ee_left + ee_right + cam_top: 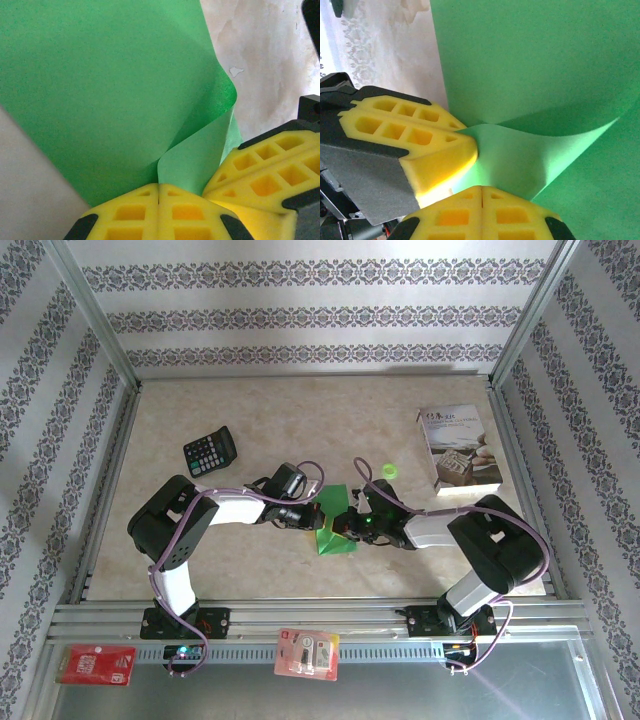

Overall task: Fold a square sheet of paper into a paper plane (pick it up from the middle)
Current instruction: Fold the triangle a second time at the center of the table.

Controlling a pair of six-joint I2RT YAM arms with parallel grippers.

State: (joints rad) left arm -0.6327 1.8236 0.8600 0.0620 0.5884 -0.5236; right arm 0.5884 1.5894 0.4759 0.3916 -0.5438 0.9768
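Square sheet of paper (pixel 333 538) bulges up in a curl at the middle of the table (pixel 300 410), so place everything else from it. Your left gripper (pixel 159 195) is clenched on a raised fold of it. Your right gripper (pixel 481 194) is pinched on that fold too, crowding against the left one, and both wrists hide part of the sheet from above. A white booklet (pixel 460 450) lies well apart to its far right and a calculator (pixel 210 452) to its far left. A small green disc (pixel 389 471) sits near it, just beyond the right wrist.
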